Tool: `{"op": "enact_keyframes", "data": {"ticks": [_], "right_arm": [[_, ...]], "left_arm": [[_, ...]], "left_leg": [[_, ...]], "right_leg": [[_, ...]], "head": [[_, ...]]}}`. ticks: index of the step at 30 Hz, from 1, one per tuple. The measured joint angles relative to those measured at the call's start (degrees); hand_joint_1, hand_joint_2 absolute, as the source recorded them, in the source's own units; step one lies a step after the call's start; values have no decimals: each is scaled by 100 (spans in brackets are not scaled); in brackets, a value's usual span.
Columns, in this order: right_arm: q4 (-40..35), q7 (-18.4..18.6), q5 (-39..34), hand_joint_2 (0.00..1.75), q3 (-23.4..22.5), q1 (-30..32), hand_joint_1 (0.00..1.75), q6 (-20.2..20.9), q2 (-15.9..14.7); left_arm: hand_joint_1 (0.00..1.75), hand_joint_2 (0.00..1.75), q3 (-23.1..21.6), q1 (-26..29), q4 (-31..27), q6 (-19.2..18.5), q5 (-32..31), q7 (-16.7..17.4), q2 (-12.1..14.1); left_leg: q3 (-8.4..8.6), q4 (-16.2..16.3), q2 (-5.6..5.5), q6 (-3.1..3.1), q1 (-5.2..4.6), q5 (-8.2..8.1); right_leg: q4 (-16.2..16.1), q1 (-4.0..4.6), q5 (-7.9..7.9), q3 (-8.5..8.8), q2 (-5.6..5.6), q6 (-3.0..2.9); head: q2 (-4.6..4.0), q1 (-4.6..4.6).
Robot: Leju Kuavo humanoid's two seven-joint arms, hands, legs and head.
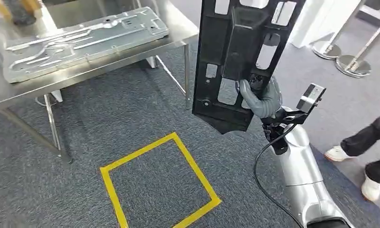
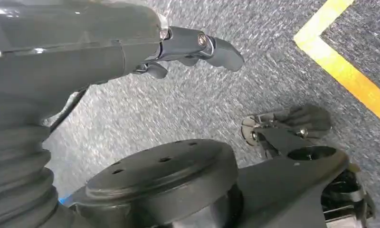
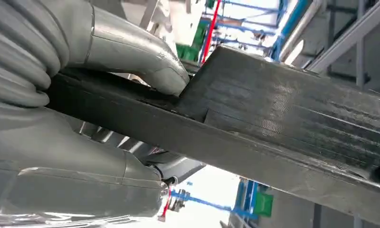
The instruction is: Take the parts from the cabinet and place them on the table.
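My right hand (image 1: 261, 98) grips a large black plastic panel (image 1: 240, 52) near its lower edge and holds it upright in the air, to the right of the steel table (image 1: 183, 35). The right wrist view shows the same black panel (image 3: 283, 118) pinched between the thumb (image 3: 131, 52) and the fingers. A silver stamped metal plate (image 1: 83, 40) lies flat on the table. My left hand (image 2: 131, 52) hangs over the carpet with its fingers (image 2: 212, 47) loosely extended and nothing in them.
A yellow tape square (image 1: 155, 185) marks the grey carpet below the panel. A person's legs and white shoes (image 1: 368, 156) stand at the right. Stanchion bases (image 1: 352, 64) sit at the back right. The table's legs (image 1: 52, 128) reach the carpet left of the square.
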Motion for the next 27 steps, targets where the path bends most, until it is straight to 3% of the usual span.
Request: {"op": "enact_keyframes", "data": {"ticks": [1, 4, 5, 6, 7, 8, 10, 11, 12, 13, 15, 16, 17, 19, 20, 21, 22, 23, 25, 26, 27], "right_arm": [[7, 4, 2, 175, -11, -5, 175, 4, 24], [17, 11, 0, 175, -42, 4, 175, 33, 33], [17, 11, 0, 175, -41, -1, 175, 33, 33], [17, 2, -7, 175, -41, -13, 175, 53, 33], [26, -15, -15, 175, -42, -24, 175, 76, 29], [42, -29, -20, 175, -42, -37, 175, 96, -5], [85, -42, -24, 175, -41, -33, 175, 103, -33], [107, -44, -26, 175, -42, -29, 175, 107, -33], [131, -46, -31, 175, -42, -29, 175, 111, -33], [149, -59, -50, 175, -42, -30, 175, 129, -33], [164, -90, -136, 175, -41, -39, 175, 168, -33], [177, -112, -166, 175, -42, -58, 175, 177, -33], [190, -120, -195, 175, -41, -70, 175, 188, -33], [216, -120, -201, 175, -39, -63, 175, 197, -5], [230, -120, -199, 175, -42, -65, 175, 197, 0], [238, -120, -199, 175, -42, -68, 175, 197, 0], [249, -125, -201, 175, -42, -75, 175, 190, 24], [262, -129, -201, 175, -41, -76, 175, 184, 28], [308, -131, -199, 175, -42, -61, 175, 175, 44], [328, -131, -199, 175, -42, -45, 175, 168, 50], [352, -129, -199, 175, -42, -38, 175, 164, 50]], "left_arm": [[0, 175, 0, -7, 0, 0, -13, -2, -7], [0, 175, -2, 4, 0, -26, -39, -7, -9], [0, 175, -2, -1, 0, -31, -46, -4, -9], [0, 175, -2, 4, 0, -31, -46, 0, -11], [0, 175, -2, 4, 0, -29, -48, 11, -11], [0, 175, 0, -8, -2, -33, -44, 2, 8], [0, 175, 2, -54, -7, -35, -37, -18, 28], [0, 175, 2, -68, -7, -35, -33, -26, 28], [0, 175, 2, -70, -7, -35, -35, -26, 28], [0, 175, 2, -54, -7, -26, -37, -26, 28], [0, 175, 0, -21, -7, 7, -46, -20, 30], [0, 175, 0, -1, -7, 11, -48, -28, 33], [0, 175, 0, 9, -7, 15, -48, -31, 35], [0, 175, 0, 27, -7, 20, -50, -44, 35], [0, 175, 0, 26, -7, 22, -50, -44, 35], [0, 175, 0, 30, -7, 22, -48, -44, 26], [0, 175, 0, 24, -7, 24, -48, -44, 26], [0, 175, -2, 19, -7, 30, -50, -44, 26], [0, 175, -2, 21, -7, 33, -48, -44, 24], [0, 175, -2, 26, -7, 33, -50, -44, 26], [0, 175, -2, 26, -7, 35, -48, -44, 26]], "left_leg": [[-47, 47, -56, -39, -32, -8], [-85, 1, -220, -139, 42, 39], [-95, 4, -272, -173, 22, 32], [-117, 87, -107, -194, 12, -30], [-221, 340, 104, -217, -6, -199], [-399, 762, 219, -240, 0, -415], [-748, 1620, 300, -262, 1, -751], [-807, 1786, 314, -264, 2, -759], [-722, 1644, 337, -261, 8, -633], [-515, 1254, 383, -251, 12, -413], [7, 185, 566, -218, 11, 28], [103, 92, 643, -202, -40, -85], [101, -52, 618, -161, -45, -110], [58, -26, 569, -106, -51, -106], [78, -81, 537, -53, -46, -76], [110, -119, 528, -20, -13, -50], [111, -127, 517, 11, -12, -43], [111, -126, 513, 23, -12, -43], [111, -118, 486, 44, -24, -53], [113, -114, 465, 50, -28, -58], [123, -109, 440, 54, -28, -64]], "right_leg": [[-118, -8, -85, 59, 187, -15], [-104, 52, -72, 43, 42, -103], [-157, -1, -49, 60, -19, -151], [-194, -3, -35, 101, -101, -177], [-204, 0, -43, 122, -152, -218], [-202, 8, -50, 131, -216, -232], [-197, 20, -69, 146, -364, -252], [-194, 23, -75, 149, -425, -249], [-193, 26, -84, 157, -492, -245], [-190, 26, -97, 173, -554, -239], [-186, 29, -133, 220, -613, -186], [-191, 62, -131, 199, -655, -161], [-175, 70, -118, 164, -677, -137], [-203, 74, -96, 158, -739, -88], [-207, 73, -103, 173, -760, -37], [-155, 47, -159, 164, -629, -3], [65, 45, -312, 55, -425, 2], [430, 50, -508, -129, -340, 6], [1403, 64, -866, -639, -277, 27], [1638, 65, -874, -783, -277, 29], [1572, 65, -739, -786, -277, 22]], "head": [[2, 0], [2, 0], [2, 0], [2, 0], [2, -4], [2, 0], [2, 0], [2, -2], [2, 0], [2, -2], [2, 0], [2, 0], [2, -2], [2, -2], [2, -2], [2, 0], [2, -2], [2, 0], [2, 0], [2, 0], [2, 0]]}}
